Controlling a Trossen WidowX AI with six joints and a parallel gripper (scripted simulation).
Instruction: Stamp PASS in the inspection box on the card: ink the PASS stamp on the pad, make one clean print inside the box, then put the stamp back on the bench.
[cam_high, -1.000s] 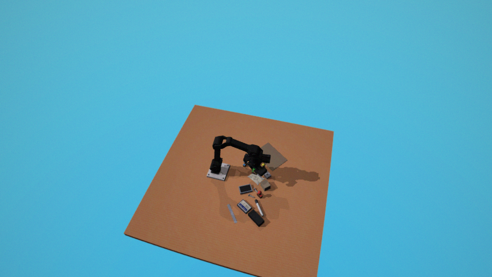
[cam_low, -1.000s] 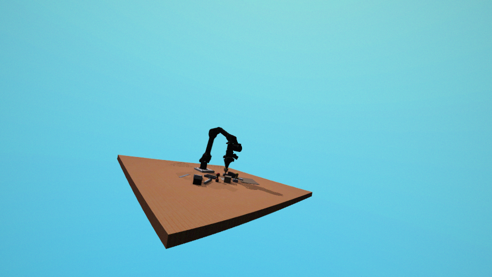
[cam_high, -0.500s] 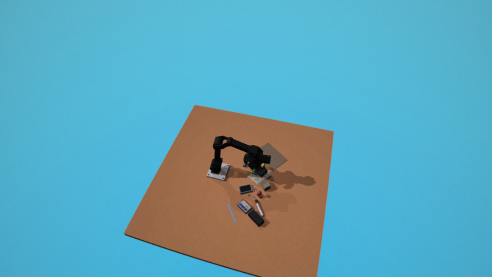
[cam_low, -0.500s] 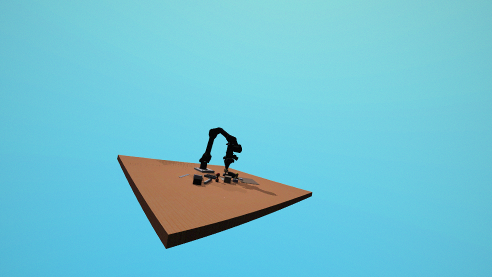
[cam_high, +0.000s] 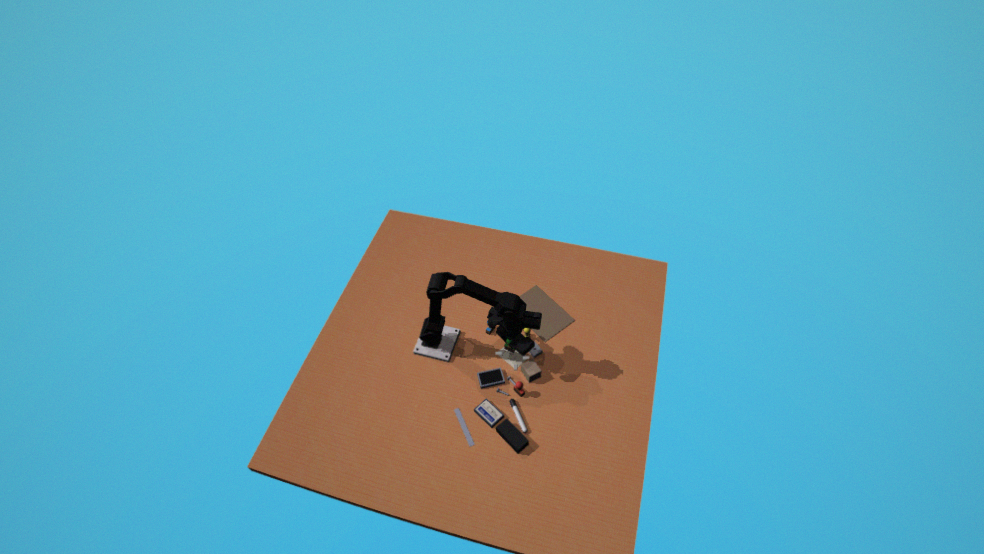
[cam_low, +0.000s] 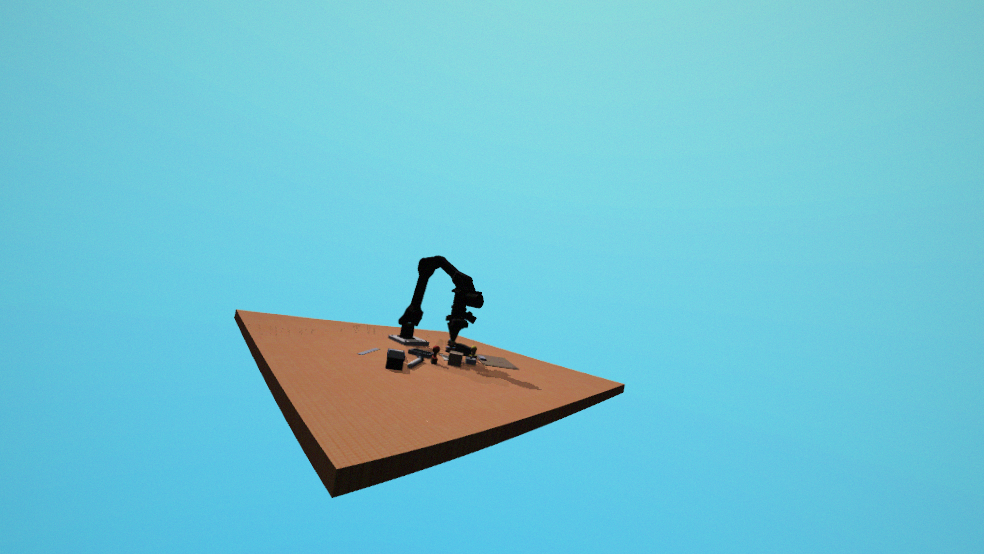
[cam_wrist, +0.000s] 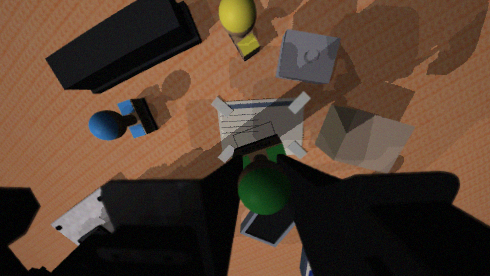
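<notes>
My gripper (cam_high: 509, 347) (cam_low: 452, 342) (cam_wrist: 259, 160) is shut on the green stamp (cam_wrist: 264, 191), whose black-edged base faces the card. The white card (cam_wrist: 295, 132) is held at its corners by pale tabs. The inspection box (cam_wrist: 252, 128) is a thin tilted outline on it. The stamp's base hides the box's near side; no print shows in the visible part. I cannot tell whether the base touches the card. The ink pad (cam_high: 491, 377) (cam_wrist: 270, 236) is open, dark in a grey tray, on the near side of the card. I cannot read the stamp's word.
A blue stamp (cam_wrist: 106, 125), a yellow stamp (cam_wrist: 237, 15) and a long black block (cam_wrist: 120, 40) stand beyond the card. A grey block (cam_wrist: 308, 55) and a beige block (cam_wrist: 370, 140) are to the right of it. A red stamp (cam_high: 518, 386) and a marker (cam_high: 519, 417) are near the pad.
</notes>
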